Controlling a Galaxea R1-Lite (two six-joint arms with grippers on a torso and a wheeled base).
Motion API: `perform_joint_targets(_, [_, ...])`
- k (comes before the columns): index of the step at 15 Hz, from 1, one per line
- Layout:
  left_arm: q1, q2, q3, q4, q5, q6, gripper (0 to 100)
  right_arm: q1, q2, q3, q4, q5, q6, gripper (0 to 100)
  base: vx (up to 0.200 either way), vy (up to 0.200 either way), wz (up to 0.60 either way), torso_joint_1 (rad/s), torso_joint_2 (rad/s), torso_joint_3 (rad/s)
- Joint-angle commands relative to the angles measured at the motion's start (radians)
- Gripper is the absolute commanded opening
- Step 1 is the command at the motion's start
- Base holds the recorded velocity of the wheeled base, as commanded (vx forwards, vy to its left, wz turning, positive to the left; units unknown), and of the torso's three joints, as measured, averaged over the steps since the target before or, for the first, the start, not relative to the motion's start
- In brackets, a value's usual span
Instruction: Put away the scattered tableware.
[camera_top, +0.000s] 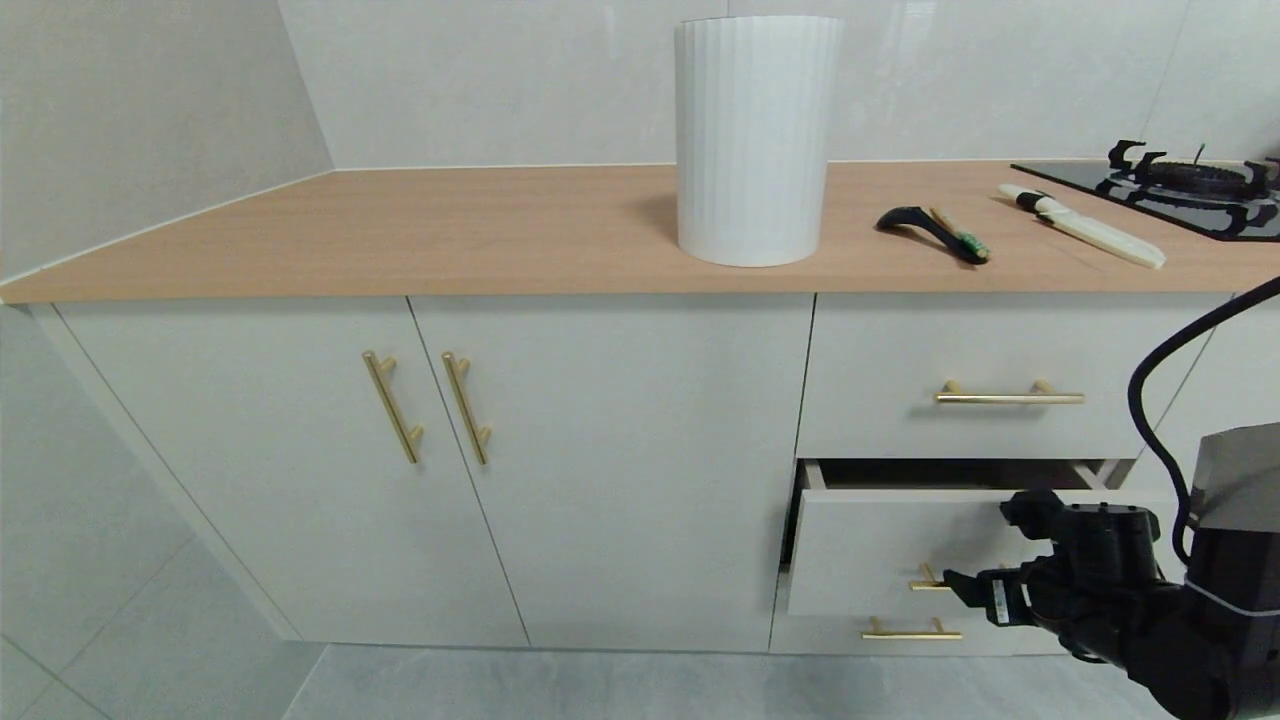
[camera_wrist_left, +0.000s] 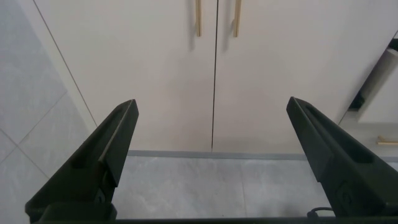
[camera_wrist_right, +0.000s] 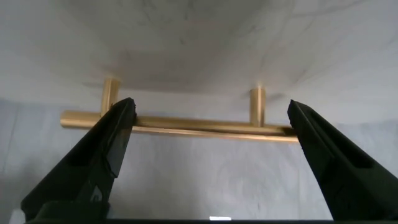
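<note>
My right tool hangs spread before the drawer handle, lined up along it, not across — closing could miss it. The knife and peeler lie near the table's right end; my left tool is spread, empty.

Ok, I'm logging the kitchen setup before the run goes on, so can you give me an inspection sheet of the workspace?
Surface: wooden countertop over white cabinet doors.
Job's things: black-handled tool, green-tipped stick and white knife lie loose towards the countertop's right end; middle drawer partly open.
Clutter: tall white ribbed container stands on the countertop.
Hands: right hand open, in front of the drawer's brass handle; left hand open, low, facing the cabinet doors.
Cables: black cable loops above the right arm.
Surroundings: gas hob at far right; tiled wall behind.
</note>
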Motion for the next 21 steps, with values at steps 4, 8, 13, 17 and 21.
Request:
perform_joint_targets(4, [0.000,0.001,0.000,0.000,0.002,0.000,100,0.042,-0.511,0.081,0.154,0.030,0.001,100,0.000,0.000,0.00,0.000,0.00,0.000])
perform_joint_targets(8, [0.000,0.001,0.000,0.000,0.000,0.000,100,0.060,-0.770,-0.071,0.545,0.079,0.007,100,0.000,0.000,0.00,0.000,0.00,0.000])
perform_joint_targets(13, [0.000,0.001,0.000,0.000,0.000,0.000,100,0.060,-0.621,-0.280,0.762,0.076,0.013,100,0.000,0.000,0.00,0.000,0.00,0.000])
perform_joint_targets(17, [0.000,0.001,0.000,0.000,0.000,0.000,100,0.060,-0.466,-0.326,0.760,0.074,0.013,100,0.000,0.000,0.00,0.000,0.00,0.000])
perform_joint_targets(21, [0.000,0.001,0.000,0.000,0.000,0.000,100,0.060,-0.391,-0.372,0.763,0.071,0.013,100,0.000,0.000,0.00,0.000,0.00,0.000])
